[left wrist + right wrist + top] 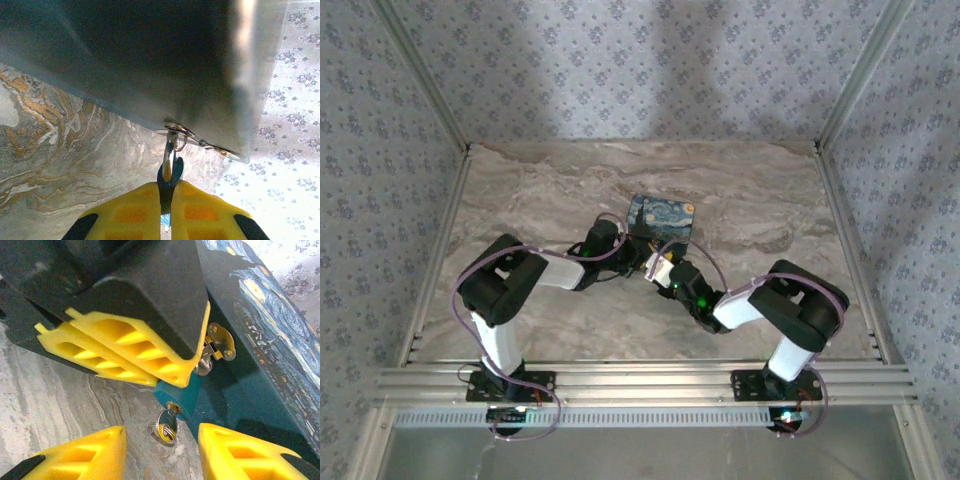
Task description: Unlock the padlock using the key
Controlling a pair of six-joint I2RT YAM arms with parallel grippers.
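Blue starry-night-print box (pixel 270 330): lid shut, contents hidden. Left gripper (pixel 166 192) clamps the small teal padlock (pixel 175 392) hanging on its hasp. Right gripper (pixel 160 442) spread wide, flanking the inserted metal key (pixel 170 412) without contact.

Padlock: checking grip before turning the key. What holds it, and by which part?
The left gripper pinches the padlock by its body; the right gripper holds nothing.

A starry-night-print box (pixel 661 218) sat mid-table on the marbled tabletop (pixel 520 190); floral-papered walls (pixel 620 70) stood left, right and far.
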